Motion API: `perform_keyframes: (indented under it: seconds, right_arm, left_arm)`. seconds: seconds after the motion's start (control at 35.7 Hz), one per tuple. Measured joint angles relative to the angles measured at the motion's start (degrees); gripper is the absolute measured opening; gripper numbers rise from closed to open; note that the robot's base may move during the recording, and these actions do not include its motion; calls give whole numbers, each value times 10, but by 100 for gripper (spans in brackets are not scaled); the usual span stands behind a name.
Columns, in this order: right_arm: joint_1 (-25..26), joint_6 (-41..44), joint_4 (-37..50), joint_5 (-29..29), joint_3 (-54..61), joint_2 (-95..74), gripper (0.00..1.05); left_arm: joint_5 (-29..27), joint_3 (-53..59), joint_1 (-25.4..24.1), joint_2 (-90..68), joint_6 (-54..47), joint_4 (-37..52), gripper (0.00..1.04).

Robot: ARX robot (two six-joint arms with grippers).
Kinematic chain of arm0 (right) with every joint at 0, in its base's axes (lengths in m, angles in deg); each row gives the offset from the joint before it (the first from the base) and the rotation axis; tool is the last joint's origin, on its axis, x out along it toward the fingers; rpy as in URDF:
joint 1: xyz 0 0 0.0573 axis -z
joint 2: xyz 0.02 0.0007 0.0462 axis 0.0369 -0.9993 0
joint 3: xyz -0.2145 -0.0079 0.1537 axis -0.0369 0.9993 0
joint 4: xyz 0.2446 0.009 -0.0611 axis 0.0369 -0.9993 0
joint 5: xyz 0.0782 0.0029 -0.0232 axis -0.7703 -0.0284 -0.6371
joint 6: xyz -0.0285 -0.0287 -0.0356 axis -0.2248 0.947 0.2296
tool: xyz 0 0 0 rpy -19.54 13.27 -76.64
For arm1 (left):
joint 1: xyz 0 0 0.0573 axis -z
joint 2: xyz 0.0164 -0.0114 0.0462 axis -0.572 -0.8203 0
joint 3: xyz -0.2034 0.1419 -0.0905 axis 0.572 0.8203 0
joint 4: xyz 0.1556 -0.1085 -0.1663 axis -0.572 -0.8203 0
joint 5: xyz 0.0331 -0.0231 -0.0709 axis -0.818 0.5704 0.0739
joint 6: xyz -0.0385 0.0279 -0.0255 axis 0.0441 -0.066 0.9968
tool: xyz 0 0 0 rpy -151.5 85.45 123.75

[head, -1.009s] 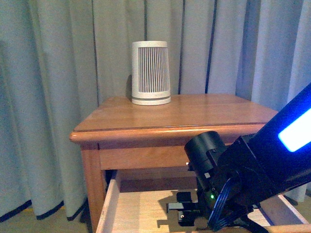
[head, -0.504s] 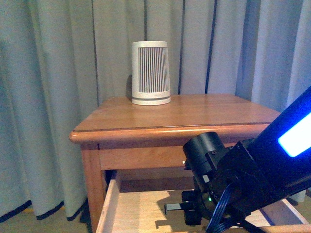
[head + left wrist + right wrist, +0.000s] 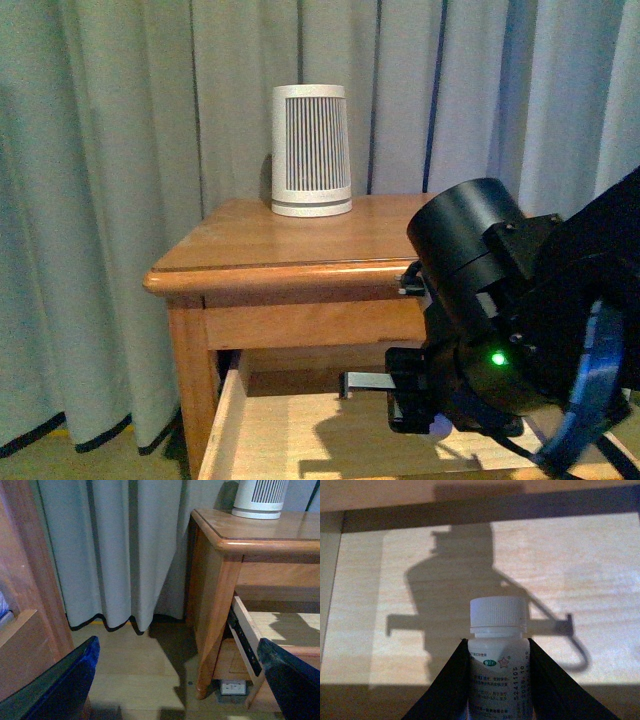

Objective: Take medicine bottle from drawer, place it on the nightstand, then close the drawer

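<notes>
My right gripper [image 3: 496, 647] is shut on the medicine bottle [image 3: 498, 612], a small white bottle with a ribbed cap, held on its side above the pale floor of the open drawer [image 3: 580, 580]. In the front view the right gripper [image 3: 412, 402] hangs over the open drawer [image 3: 285, 435], just below the front edge of the nightstand [image 3: 330, 240]; the arm hides most of the bottle there. My left gripper [image 3: 175, 680] is open and empty, low beside the nightstand [image 3: 250, 530], and looks at the drawer's side [image 3: 245, 630].
A large white ribbed cylinder [image 3: 311, 150] stands at the back of the nightstand top and also shows in the left wrist view [image 3: 260, 500]. Grey curtains [image 3: 120, 200] hang behind. Other wooden furniture [image 3: 25, 610] is close to the left gripper. A floor socket [image 3: 231, 686] sits under the nightstand.
My right arm has risen, and its wrist now stands in front of the nightstand's front edge. The gripper has lifted off the drawer floor with the bottle. The drawer stays open.
</notes>
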Motion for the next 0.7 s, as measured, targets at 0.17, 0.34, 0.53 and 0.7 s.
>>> perform_keyframes:
  seconds: [0.17,0.34,0.53,0.7]
  right_arm:
    - [-2,-49,-52,-39,83,113,29]
    - [-2,-53,-90,-45,132,231,29]
    - [36,24,-83,12,88,347,29]
    - [106,101,-31,22,-35,284,29]
  left_arm:
    - [0,0,0,0,0,0,98]
    - [0,0,0,0,0,0,98]
    - [0,0,0,0,0,0,98]
    - [0,0,0,0,0,0,98]
